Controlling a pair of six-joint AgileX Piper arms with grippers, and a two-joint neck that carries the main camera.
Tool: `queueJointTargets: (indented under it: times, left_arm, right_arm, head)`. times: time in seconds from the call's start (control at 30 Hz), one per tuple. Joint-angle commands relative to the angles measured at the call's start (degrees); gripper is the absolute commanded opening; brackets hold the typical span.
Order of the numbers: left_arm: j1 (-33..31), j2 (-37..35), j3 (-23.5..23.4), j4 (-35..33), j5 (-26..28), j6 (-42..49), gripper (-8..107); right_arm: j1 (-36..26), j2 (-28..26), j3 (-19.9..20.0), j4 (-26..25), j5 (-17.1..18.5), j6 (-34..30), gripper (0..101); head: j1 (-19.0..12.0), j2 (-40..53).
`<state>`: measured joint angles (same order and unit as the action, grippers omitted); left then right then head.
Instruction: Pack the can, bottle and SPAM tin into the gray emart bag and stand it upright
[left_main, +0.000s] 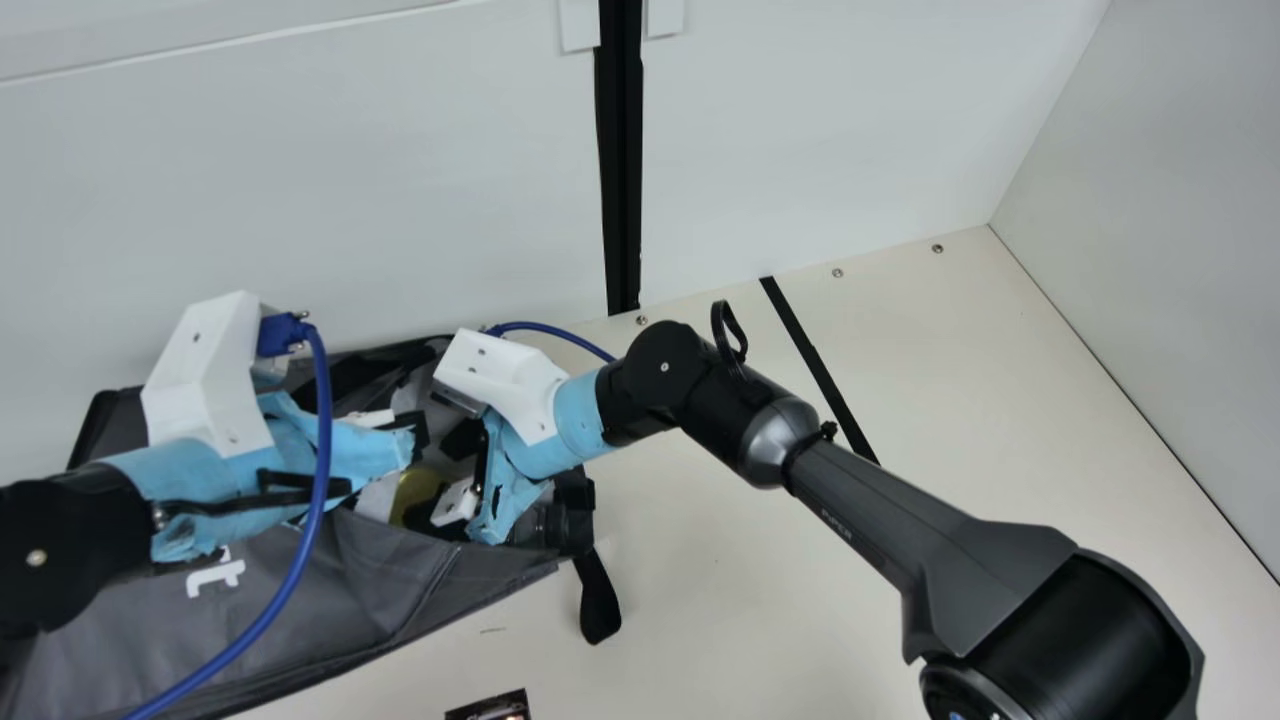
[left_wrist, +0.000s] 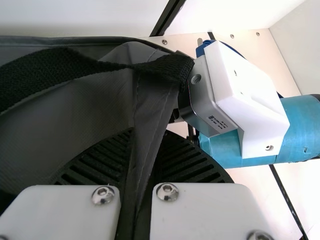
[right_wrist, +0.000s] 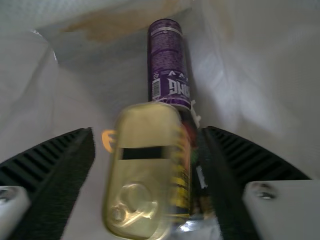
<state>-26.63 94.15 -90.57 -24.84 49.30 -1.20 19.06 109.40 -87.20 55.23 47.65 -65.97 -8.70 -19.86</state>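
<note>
Gray fabric is spreading across the lower left of the main view, where the emart bag (left_main: 330, 590) is gaping open on the cream table (left_main: 760, 600) near the white wall (left_main: 300, 200). My left gripper (left_main: 412, 428) is reaching over the bag from the left edge of the frame, and in the left wrist view its ribbed fingers (left_wrist: 97, 160) are pinching a fold of the bag's wall between them, a black strap (left_wrist: 50, 72) running just beside. My right gripper (left_main: 455, 503), left of the frame's centre, is dipping into the bag's mouth; its claw is standing wide, the fingers (right_wrist: 60, 152) flanking the SPAM tin (right_wrist: 142, 170) without gripping it. That tin is showing its golden face inside the bag, and the purple can (right_wrist: 169, 60) is lying in there too, just beyond it. Next to the tin a dark, reddish item (right_wrist: 189, 120) is peeking out, too hidden for me to be telling whether it is the bottle. At the bottom edge of the main view, left of centre, a small dark object (left_main: 490, 708) is resting on the table, partly cut off
</note>
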Motion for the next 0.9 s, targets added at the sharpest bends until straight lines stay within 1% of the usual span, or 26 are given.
queueJointTargets:
  times: [0.0, 0.07, 0.47, 0.87]
  left_arm:
    - [0.00, 0.00, 0.00, 0.00, 0.00, 0.00, -8]
    - [0.00, 0.00, 0.00, 0.00, 0.00, 0.00, -8]
    - [0.00, 0.00, 0.00, 0.00, 0.00, 0.00, -8]
    - [0.00, 0.00, 0.00, 0.00, 0.00, 0.00, -8]
  right_arm:
    - [-0.17, -0.07, 0.17, -0.28, 0.14, -0.20, 90]
    - [-0.37, -0.21, 0.33, -0.27, 0.20, -0.27, 95]
    - [-2.15, -2.78, 2.72, 0.07, 0.92, -1.10, 95]
    - [-5.99, -7.76, 8.05, 0.94, 2.45, -3.55, 95]
  head:
    - [-1.30, -0.14]
    - [-1.30, -0.14]
    - [-1.30, -0.14]
    - [-1.30, -0.14]
